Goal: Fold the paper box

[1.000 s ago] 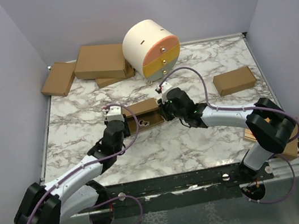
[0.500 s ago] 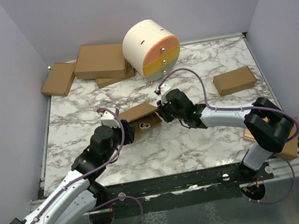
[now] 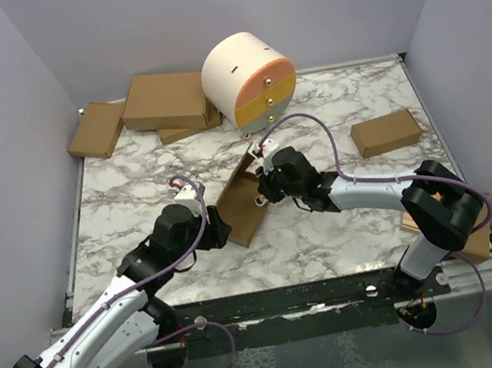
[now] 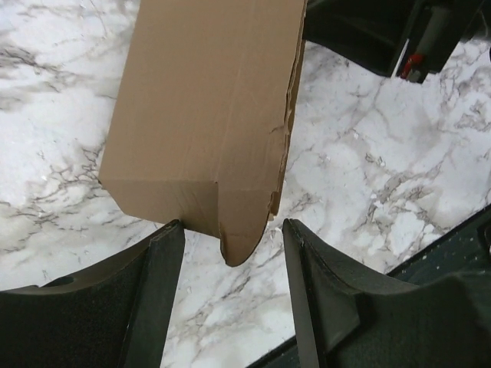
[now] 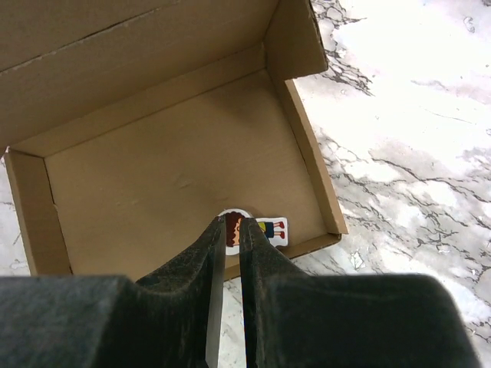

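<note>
Brown paper box flap between spread left claw.

marble tbl | round 3-drawer unit rear ctr | brown cartons rear L | small carton R

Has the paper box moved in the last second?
Yes. The paper box has swung from lying crosswise to slanted; its far end now points at the round drawer unit, which has stayed put.

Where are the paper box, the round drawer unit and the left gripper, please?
paper box (image 3: 242, 209), top view, tilted brown panel.
round drawer unit (image 3: 241, 69), top view, cream top.
left gripper (image 4: 230, 228), left wrist view, between its fingertips.
</note>
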Controlling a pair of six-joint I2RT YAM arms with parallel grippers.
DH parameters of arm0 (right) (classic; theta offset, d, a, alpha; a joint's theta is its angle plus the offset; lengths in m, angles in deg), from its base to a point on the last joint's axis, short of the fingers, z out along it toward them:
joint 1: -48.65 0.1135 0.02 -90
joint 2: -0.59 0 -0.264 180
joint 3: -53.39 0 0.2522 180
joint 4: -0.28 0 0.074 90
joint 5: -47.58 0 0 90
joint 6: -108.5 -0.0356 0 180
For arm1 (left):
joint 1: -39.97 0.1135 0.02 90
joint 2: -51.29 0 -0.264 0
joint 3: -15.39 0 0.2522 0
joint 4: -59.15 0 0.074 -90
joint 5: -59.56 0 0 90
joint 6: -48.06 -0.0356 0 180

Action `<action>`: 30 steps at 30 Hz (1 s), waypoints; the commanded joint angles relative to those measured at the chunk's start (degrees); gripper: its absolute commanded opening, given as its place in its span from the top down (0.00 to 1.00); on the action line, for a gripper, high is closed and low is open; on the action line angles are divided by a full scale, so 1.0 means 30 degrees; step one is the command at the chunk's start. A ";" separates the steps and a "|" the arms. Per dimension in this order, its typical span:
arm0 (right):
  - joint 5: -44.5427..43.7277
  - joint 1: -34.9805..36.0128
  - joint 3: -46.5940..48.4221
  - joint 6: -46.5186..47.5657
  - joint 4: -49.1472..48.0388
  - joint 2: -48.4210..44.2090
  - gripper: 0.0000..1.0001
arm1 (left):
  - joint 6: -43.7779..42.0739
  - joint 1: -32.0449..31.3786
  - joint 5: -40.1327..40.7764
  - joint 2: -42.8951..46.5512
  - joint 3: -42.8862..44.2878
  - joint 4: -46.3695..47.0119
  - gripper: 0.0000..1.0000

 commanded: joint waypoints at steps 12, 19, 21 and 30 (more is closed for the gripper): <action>0.2578 -0.0349 -0.0272 0.2862 -0.0572 -0.1117 0.80 | 0.0336 -0.0106 -0.0205 0.1315 0.3814 -0.4616 0.46; 1.6058 -0.5000 -0.1094 0.8351 -0.0228 -0.3622 0.23 | 0.2083 -0.0088 -0.0024 0.3311 0.3559 -0.5400 0.46; 1.8562 -0.6035 -0.0443 1.0058 0.0288 -0.3351 0.10 | 0.2107 -0.0108 0.0486 0.3645 0.3716 -0.5645 0.46; 2.4716 -0.8314 0.3708 1.9641 0.3634 0.0397 0.05 | 0.2585 -0.0105 0.0862 0.4368 0.3195 -0.5009 0.47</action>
